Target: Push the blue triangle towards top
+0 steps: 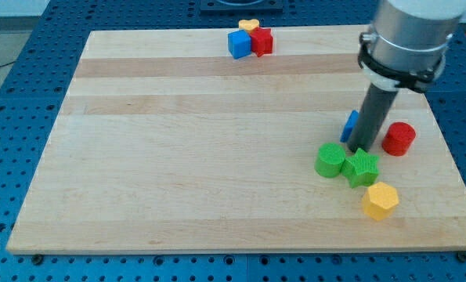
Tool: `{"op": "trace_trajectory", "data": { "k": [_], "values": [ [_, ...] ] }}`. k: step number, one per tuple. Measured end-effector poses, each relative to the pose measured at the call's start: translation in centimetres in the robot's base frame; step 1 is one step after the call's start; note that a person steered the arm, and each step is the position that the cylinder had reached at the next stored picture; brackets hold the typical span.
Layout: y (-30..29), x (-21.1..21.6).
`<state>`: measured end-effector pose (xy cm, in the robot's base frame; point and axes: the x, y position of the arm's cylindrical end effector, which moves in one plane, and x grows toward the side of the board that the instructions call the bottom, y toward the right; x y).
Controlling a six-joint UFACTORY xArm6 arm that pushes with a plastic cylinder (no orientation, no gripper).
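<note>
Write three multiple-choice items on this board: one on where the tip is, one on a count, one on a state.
1. Where is my tip?
A. By the top cluster
B. Just right of the blue triangle, above the two green blocks
C. At the view's left edge

2. How many red blocks are there?
A. One
B. Two
C. Three

3. What state is the blue triangle in?
A. Partly hidden behind the rod
B. Fully in view
C. Stacked on a block

Answers: 1 B, the rod ends between the blue triangle and green star. 2 B, a red cylinder and a red block. 3 A, the rod covers its right side.
</note>
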<state>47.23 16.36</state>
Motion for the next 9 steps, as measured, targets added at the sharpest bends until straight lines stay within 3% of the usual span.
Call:
{"op": "trace_trajectory", "data": {
  "k": [3,8,9],
  "values": [
    [1.2,-6.4],
    [-3.0,-18.4],
    [-3.7,-18.7]
  ]
}}
